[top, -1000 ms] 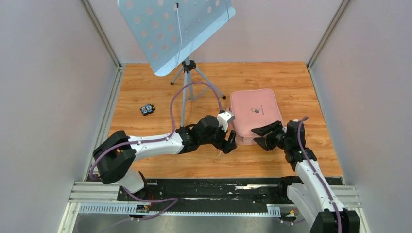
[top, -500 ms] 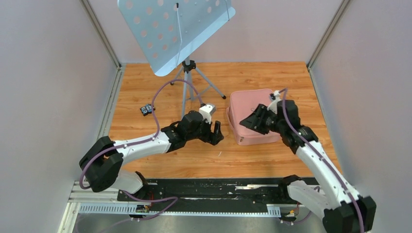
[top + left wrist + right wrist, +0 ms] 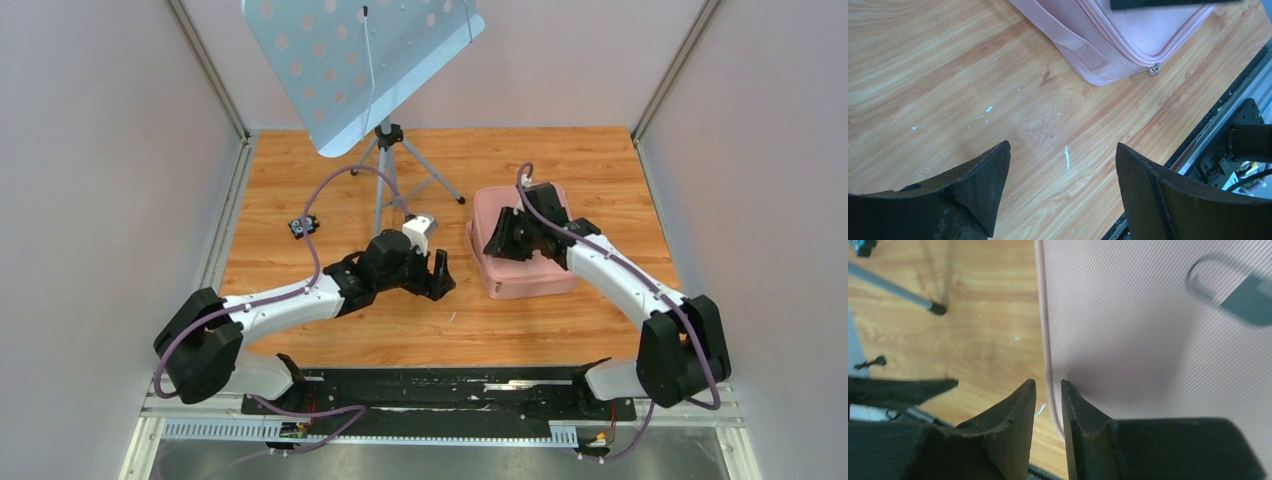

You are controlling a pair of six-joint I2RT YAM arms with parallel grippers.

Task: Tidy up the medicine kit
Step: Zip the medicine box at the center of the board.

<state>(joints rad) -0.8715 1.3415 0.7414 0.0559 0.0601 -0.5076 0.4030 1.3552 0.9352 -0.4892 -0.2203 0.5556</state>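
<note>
Opening step, I'd say: medicine kit [image 3: 522, 277] lies zipped shut, right of centre on the wood table [image 3: 300, 180]. Right gripper [image 3: 1048, 385] is over its left edge, jaws almost pressed together; can't tell if they're pinching anything. Left gripper [image 3: 1063, 147] is spread, empty. Next move needs the zip pull [image 3: 1152, 71]. Grey walls, music stand [image 3: 360, 60] at the far side.
</note>
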